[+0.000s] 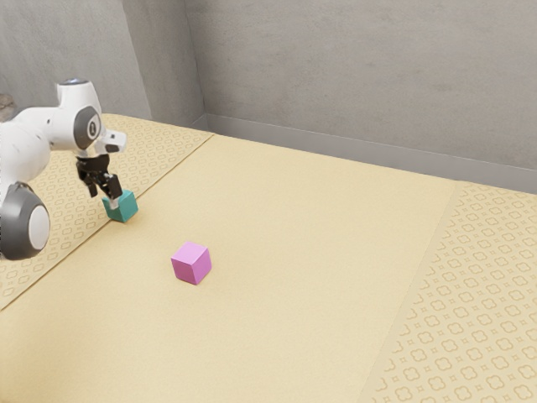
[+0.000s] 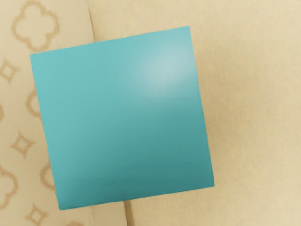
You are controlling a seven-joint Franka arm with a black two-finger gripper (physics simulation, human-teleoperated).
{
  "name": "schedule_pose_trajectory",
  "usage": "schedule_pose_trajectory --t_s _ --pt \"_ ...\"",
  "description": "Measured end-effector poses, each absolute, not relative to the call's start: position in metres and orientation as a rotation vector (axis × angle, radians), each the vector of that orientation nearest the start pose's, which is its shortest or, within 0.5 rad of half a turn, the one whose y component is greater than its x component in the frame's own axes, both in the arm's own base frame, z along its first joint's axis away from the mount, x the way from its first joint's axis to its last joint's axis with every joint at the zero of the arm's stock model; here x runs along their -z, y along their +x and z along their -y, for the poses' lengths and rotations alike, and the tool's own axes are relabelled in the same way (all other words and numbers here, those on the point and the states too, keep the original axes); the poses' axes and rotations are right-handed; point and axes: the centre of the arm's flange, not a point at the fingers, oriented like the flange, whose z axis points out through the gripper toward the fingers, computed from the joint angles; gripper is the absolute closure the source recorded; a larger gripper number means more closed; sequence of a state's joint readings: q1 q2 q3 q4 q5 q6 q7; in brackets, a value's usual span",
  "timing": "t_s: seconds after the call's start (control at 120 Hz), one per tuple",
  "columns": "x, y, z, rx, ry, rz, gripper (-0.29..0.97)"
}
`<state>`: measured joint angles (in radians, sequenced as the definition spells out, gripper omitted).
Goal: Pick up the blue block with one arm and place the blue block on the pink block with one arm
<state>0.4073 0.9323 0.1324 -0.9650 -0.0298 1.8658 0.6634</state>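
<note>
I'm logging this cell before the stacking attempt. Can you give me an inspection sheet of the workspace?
Surface: tan table, plain in the middle, patterned strips along both sides.
Job's things: blue block over the seam between plain and patterned areas; pink block apart from it on the plain area, nothing on top.
Clutter: nothing seen.
Grippers: gripper down at the blue block, directly above it.
Cables: nothing seen.
Surroundings: grey wall behind the table.

gap: bare tabletop (image 1: 294, 235) between blue block (image 1: 126, 207) and pink block (image 1: 191, 263) | blocks well apart
</note>
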Motion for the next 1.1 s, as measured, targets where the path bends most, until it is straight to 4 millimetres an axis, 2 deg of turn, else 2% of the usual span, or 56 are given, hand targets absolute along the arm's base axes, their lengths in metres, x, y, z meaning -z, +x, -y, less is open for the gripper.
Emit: schedule_pose_trajectory --t_s 0.233,0.467,0.708,0.983,1.1 --pt "-0.291 0.699 -0.358 -0.064 -3.092 -0.254 0.0" --pt "-0.291 0.702 -0.365 0.008 -3.091 -0.212 0.0" --pt "-0.279 0.707 -0.367 0.088 -3.097 -0.166 0.0" --pt "-0.28 0.71 -0.368 0.145 -3.093 -0.114 0.0" --pt "-0.281 0.71 -0.368 0.152 -3.092 -0.095 0.06"
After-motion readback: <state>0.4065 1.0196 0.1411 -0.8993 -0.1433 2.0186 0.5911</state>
